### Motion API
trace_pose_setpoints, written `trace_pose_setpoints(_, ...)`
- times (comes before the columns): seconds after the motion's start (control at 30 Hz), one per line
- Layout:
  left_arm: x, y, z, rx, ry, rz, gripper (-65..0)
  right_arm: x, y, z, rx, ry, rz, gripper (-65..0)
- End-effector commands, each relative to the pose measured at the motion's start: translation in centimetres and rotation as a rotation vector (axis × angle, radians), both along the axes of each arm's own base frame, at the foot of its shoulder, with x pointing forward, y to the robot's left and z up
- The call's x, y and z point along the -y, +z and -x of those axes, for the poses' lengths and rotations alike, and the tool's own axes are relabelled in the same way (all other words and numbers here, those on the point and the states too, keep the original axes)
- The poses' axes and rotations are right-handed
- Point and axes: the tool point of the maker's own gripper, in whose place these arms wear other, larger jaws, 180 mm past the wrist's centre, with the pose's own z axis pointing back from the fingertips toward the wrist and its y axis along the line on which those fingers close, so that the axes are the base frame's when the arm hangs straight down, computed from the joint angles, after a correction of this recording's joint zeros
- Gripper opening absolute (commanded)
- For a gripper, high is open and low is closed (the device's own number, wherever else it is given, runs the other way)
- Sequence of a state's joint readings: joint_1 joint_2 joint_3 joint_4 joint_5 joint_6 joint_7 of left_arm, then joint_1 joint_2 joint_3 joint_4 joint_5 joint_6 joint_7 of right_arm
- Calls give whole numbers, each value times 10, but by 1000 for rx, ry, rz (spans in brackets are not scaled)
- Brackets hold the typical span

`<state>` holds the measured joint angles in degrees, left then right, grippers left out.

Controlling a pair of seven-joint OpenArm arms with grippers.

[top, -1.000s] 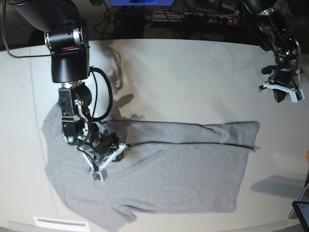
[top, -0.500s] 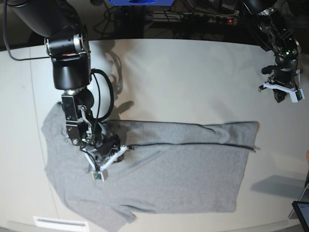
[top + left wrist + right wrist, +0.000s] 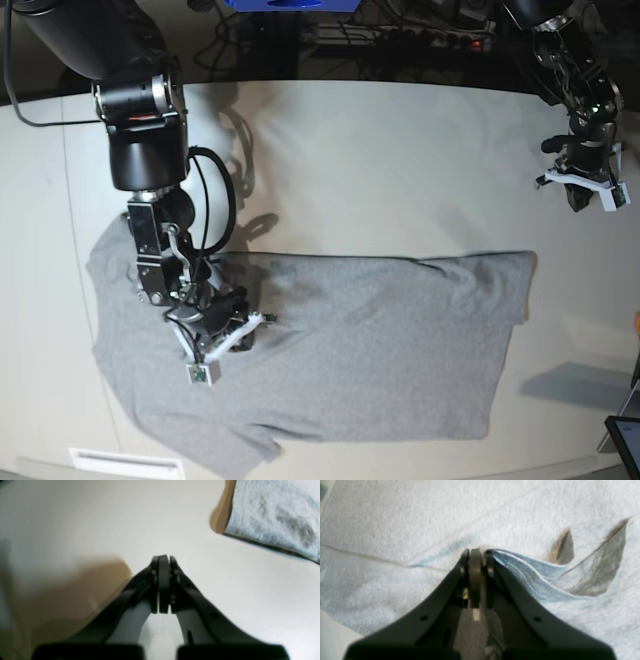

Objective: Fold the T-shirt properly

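Note:
The heather-grey T-shirt (image 3: 380,350) lies spread, plain side up, across the near half of the table. My right gripper (image 3: 246,330) rests low on its left part and is shut on a raised fold of the T-shirt (image 3: 532,580). That fold stands up just right of the gripper (image 3: 475,552). Far from the cloth, at the right edge of the base view, my left gripper (image 3: 581,200) hangs above bare table. Its jaws are shut on nothing in the left wrist view (image 3: 162,557), where one corner of the T-shirt (image 3: 275,517) shows at the upper right.
The pale table (image 3: 400,160) stretches behind the shirt. A dark screen corner (image 3: 625,440) pokes in at the bottom right. A white strip (image 3: 115,462) lies at the front left edge. Cables and equipment run along the back.
My right gripper has shifted slightly down and right with the cloth. The long dark fold line across the shirt's upper part has gone. The left arm has not moved.

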<state>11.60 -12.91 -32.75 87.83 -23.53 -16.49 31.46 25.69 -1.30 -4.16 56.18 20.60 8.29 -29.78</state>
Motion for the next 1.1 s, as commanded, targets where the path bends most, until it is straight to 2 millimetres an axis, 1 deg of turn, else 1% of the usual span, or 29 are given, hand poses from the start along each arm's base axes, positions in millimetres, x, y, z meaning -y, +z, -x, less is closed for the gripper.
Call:
trace_pose_setpoints(0.0,-7,16,-6,45,-2,-33,-650,-4,26,-17,74,-1,-20,-641)
trace_pose_setpoints(0.2,-6,16,-6,45,-3,-32,-650,-4,26,-17,74,-3,-21,-640)
trace_pose_setpoints(0.33,-7,16,-6,44,-2,-32,-650,0,24,-16,67,-3,-13,-640)
trace_pose_setpoints(0.4,-7,16,-6,43,-4,-35,-650,0,21,-13,43,6,-4,-625)
trace_pose_setpoints(0.43,-7,16,-7,43,-7,-36,-650,4,18,-10,16,14,10,-593)
trace_pose_setpoints(0.47,-6,18,-8,46,-11,-39,-650,6,21,-10,13,22,19,-541)
trace_pose_setpoints(0.53,-6,21,-10,55,-13,-44,-650,6,38,-12,51,29,23,-419)
trace_pose_setpoints(0.57,-6,22,-11,58,-13,-44,-650,5,43,-10,72,29,21,-348)
trace_pose_setpoints(0.6,-6,23,-12,61,-13,-45,-650,6,51,-8,100,28,20,-292)
trace_pose_setpoints(0.63,-6,24,-12,62,-13,-46,-650,8,58,-5,123,26,20,-248)
trace_pose_setpoints(0.67,-6,25,-13,66,-16,-47,-650,14,67,-4,156,23,34,-223)
trace_pose_setpoints(0.7,-5,29,-15,74,-19,-54,-650,19,75,-2,184,20,41,-225)
trace_pose_setpoints(0.77,-3,40,-19,97,-32,-72,-648,24,84,5,223,17,52,-245)
trace_pose_setpoints(0.83,3,52,-24,125,-66,-91,-645,37,90,13,247,14,85,-268)
trace_pose_setpoints(0.87,10,60,-30,144,-106,-101,-633,42,85,21,242,13,100,-280)
trace_pose_setpoints(0.9,18,70,-38,169,-149,-112,-610,47,80,30,235,12,114,-286)
trace_pose_setpoints(0.93,22,73,-42,178,-174,-113,-588,52,78,35,234,10,126,-289)
trace_pose_setpoints(1.03,27,82,-57,202,-202,-121,-480,63,69,53,224,11,155,-290)
trace_pose_setpoints(1.07,32,80,-64,183,-230,-143,-442,68,65,59,215,11,167,-290)
